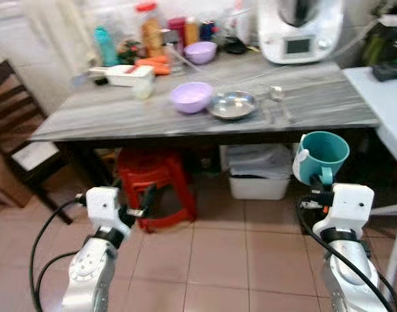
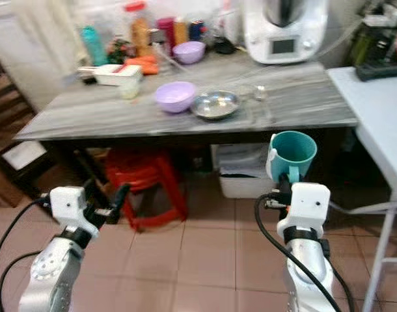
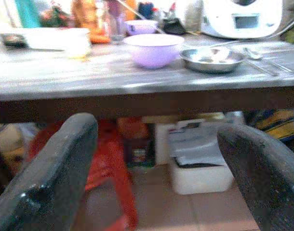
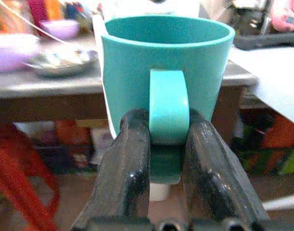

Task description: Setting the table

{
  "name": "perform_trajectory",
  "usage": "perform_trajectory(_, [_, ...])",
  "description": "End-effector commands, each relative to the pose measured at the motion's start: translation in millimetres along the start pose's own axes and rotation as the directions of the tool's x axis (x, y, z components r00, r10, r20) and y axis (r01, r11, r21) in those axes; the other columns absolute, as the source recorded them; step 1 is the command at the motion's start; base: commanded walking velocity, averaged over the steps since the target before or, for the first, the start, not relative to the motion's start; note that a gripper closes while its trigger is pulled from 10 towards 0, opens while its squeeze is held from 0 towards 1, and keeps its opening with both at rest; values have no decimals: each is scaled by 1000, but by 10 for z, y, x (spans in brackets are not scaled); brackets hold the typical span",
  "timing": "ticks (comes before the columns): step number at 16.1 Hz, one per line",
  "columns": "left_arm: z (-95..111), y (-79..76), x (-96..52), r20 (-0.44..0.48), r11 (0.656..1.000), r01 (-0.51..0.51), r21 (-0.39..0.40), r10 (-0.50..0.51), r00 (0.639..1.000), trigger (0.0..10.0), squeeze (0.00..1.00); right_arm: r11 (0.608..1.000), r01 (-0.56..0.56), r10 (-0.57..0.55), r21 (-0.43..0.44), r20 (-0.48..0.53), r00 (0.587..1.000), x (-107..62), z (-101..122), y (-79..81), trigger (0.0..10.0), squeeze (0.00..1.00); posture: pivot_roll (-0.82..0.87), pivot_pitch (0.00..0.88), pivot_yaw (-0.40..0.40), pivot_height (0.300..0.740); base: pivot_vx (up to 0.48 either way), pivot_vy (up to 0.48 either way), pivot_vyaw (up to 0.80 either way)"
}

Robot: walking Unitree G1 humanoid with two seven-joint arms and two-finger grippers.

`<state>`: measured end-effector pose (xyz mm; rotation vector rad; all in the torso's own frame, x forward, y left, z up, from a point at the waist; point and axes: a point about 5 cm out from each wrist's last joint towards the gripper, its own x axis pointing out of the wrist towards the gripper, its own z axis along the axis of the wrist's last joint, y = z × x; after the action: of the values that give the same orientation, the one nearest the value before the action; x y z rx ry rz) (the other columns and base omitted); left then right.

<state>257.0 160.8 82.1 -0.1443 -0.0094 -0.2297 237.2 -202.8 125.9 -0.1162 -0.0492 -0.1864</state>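
My right gripper (image 4: 167,144) is shut on the handle of a teal mug (image 1: 323,155), held upright in front of the table's near edge, a little above the tabletop's height. The grey wooden table (image 1: 120,114) carries a lilac bowl (image 1: 191,96), a steel plate (image 1: 232,104) to its right, and a spoon and fork (image 1: 278,107) beyond the plate. My left gripper (image 1: 136,201) is open and holds nothing, a little above the tabletop's height before the table's left half. Through its fingers (image 3: 55,178) I see the table edge and the bowl (image 3: 153,49).
A red plastic stool (image 1: 153,185) and a white storage box (image 1: 258,172) stand under the table. A dark wooden chair (image 1: 16,140) is at the left. A white side table (image 1: 384,104) juts in at the right. Bottles, a second lilac bowl (image 1: 200,51) and a white kitchen machine (image 1: 299,29) line the back.
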Motion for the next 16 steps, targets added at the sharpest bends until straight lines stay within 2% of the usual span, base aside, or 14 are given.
perform_trajectory(1, [30,77,-23,-2,1000,-7,19,7,1000,10000,0,1000,1,-1,8,44,999,28,103,30,10000,0,-107,0,136,740,334,0,456])
perform_trajectory(3, [35,72,-15,-1,1000,-5,17,5,1000,10000,0,1000,1,-1,9,46,999,34,107,36,10000,0,-106,0,135,740,336,0,497])
perform_trajectory(11, [54,14,14,4,1000,27,11,-27,1000,10000,0,1000,5,-5,10,50,999,60,112,54,10000,0,-104,0,137,740,343,0,69])
perform_trajectory(16, [44,2,21,0,999,35,7,-35,999,10000,0,999,11,-13,35,43,999,61,101,56,10000,0,-106,0,139,740,454,0,0])
